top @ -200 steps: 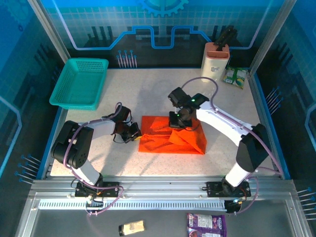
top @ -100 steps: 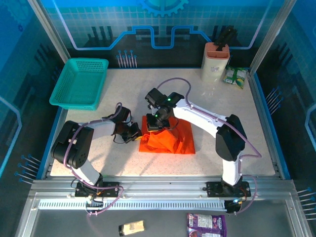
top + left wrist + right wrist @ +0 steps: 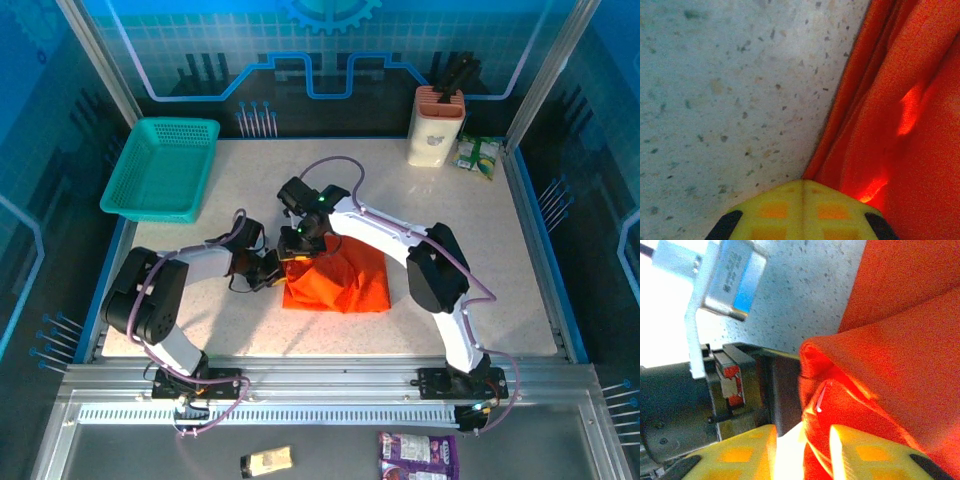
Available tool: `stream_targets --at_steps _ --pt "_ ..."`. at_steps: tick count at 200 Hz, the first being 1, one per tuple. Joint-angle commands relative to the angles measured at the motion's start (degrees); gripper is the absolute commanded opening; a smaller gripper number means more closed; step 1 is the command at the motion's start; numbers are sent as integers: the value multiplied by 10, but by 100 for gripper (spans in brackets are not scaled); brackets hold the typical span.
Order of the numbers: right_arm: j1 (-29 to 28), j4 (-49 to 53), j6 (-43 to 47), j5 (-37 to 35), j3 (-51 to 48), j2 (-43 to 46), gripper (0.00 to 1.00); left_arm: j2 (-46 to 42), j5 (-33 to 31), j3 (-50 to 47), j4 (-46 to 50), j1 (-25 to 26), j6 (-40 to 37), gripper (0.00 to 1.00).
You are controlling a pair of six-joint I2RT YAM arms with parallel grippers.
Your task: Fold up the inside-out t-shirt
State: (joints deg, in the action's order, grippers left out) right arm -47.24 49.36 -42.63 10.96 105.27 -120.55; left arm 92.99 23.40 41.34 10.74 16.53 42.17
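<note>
Right now the orange t-shirt [image 3: 340,285] lies as a folded, roughly square bundle on the speckled tabletop [image 3: 480,290]. It sits about midway between the left and right edges and nearer the near edge than the far one.

The right gripper [image 3: 802,440] reaches across to the bundle's far-left corner. From its wrist camera the two yellow jaws are open with a raised fold of the cloth between them, and the layers bulge up just past the tips.

The left gripper [image 3: 268,268] sits low at the bundle's left edge, just beside the right one — close enough that its dark body shows in the right wrist view. In its own wrist view its jaws look pressed together, with the shirt's edge running in to their tip — whether any cloth is caught between them I can't tell.

A teal mesh basket [image 3: 165,160] sits at the far-left corner of the tabletop, well apart from the shirt. A white knife block [image 3: 437,128] with dark handles stands at the far edge toward the right. A green packet [image 3: 476,156] lies just beside it in the far-right corner.
</note>
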Motion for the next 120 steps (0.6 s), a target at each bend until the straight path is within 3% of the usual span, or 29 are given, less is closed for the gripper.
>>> stream_targets --at_steps 1,22,63,94,120 --pt "-7 -30 -5 0 -6 39 42 -25 -32 -12 61 3 9 7" --pt "-4 -40 -2 -6 -26 76 45 -53 -50 1 96 3 4 9" --pt "13 -8 48 -6 -66 125 43 -121 -95 31 173 -2 -11 14" --pt "23 35 90 -6 -135 164 39 -146 -70 56 179 -1 -20 18" --pt "32 0 103 21 -215 205 37 -132 -49 97 189 13 -33 21"
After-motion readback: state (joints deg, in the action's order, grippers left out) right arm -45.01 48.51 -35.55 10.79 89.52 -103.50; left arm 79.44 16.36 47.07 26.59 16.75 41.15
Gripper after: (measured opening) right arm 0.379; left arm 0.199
